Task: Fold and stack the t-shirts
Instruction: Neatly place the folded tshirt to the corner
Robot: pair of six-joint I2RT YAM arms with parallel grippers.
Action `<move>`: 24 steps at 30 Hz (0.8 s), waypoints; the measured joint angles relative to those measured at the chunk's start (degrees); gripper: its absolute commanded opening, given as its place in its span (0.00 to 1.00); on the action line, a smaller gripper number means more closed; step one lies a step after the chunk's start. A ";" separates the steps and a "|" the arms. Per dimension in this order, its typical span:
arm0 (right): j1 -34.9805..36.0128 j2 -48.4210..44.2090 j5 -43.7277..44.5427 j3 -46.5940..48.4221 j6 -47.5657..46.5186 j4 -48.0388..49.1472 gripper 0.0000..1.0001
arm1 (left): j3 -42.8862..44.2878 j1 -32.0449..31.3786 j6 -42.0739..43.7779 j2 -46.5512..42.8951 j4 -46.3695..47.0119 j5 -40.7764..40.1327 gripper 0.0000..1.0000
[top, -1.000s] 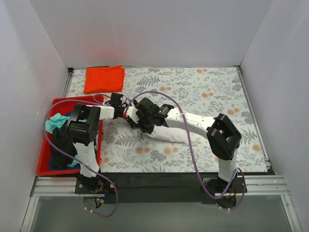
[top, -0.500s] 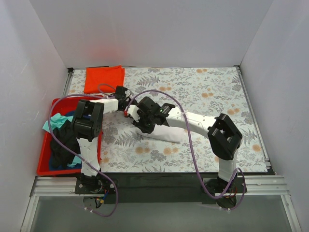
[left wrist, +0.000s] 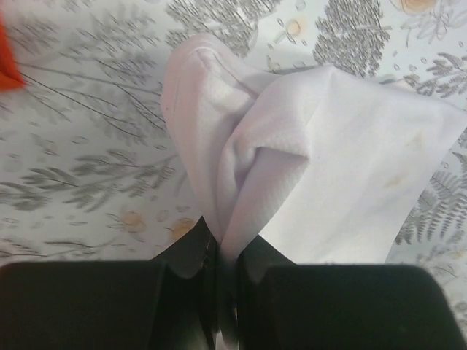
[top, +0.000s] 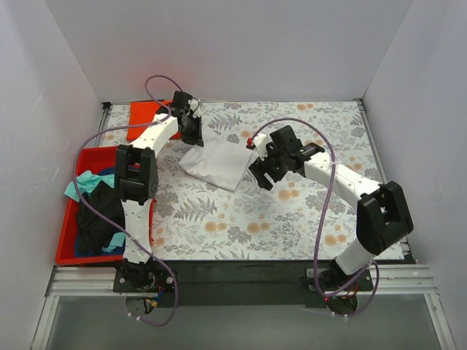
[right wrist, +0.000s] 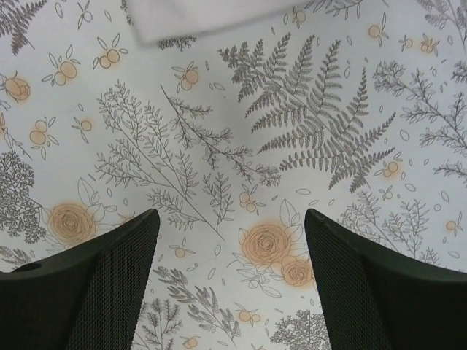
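The white t-shirt (top: 217,162) lies bunched on the floral table, and my left gripper (top: 197,137) is shut on its far corner. In the left wrist view the cloth (left wrist: 328,168) rises in a pinched fold between the left gripper's (left wrist: 226,244) jaws. My right gripper (top: 261,173) stands open just right of the shirt, with only the table cover between its fingers (right wrist: 232,219); the shirt's edge (right wrist: 197,18) shows at the top of that view. The orange-red folded t-shirt (top: 144,120) lies at the back left, partly behind the left arm.
A red bin (top: 67,251) at the left edge holds teal (top: 82,182) and black (top: 98,219) t-shirts in a heap. White walls close the table on three sides. The floral table cover (top: 328,146) stretches to the right.
The left gripper shut on the white t-shirt and pulled it towards the back left. The right gripper opened, let the shirt go and drew off to the right.
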 measured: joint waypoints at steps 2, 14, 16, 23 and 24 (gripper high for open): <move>-0.13 -1.05 0.17 -1.38 -0.22 -0.20 0.98 | 1.86 1.03 2.71 0.28 -0.04 -0.92 0.00; -0.87 -1.51 1.53 -3.02 -1.16 -0.61 0.98 | 17.03 3.50 9.70 6.32 4.55 -8.09 0.00; -0.87 -1.51 1.70 -3.02 -1.16 -0.59 0.98 | 17.40 3.74 10.54 6.32 6.12 -8.48 0.00; -0.94 -1.51 1.90 -3.04 -1.11 -0.59 0.98 | 17.46 6.16 13.70 6.19 10.45 -9.05 0.00; -0.94 -1.51 1.90 -3.04 -1.11 -0.59 0.99 | 17.44 6.49 14.05 6.10 10.84 -9.05 0.00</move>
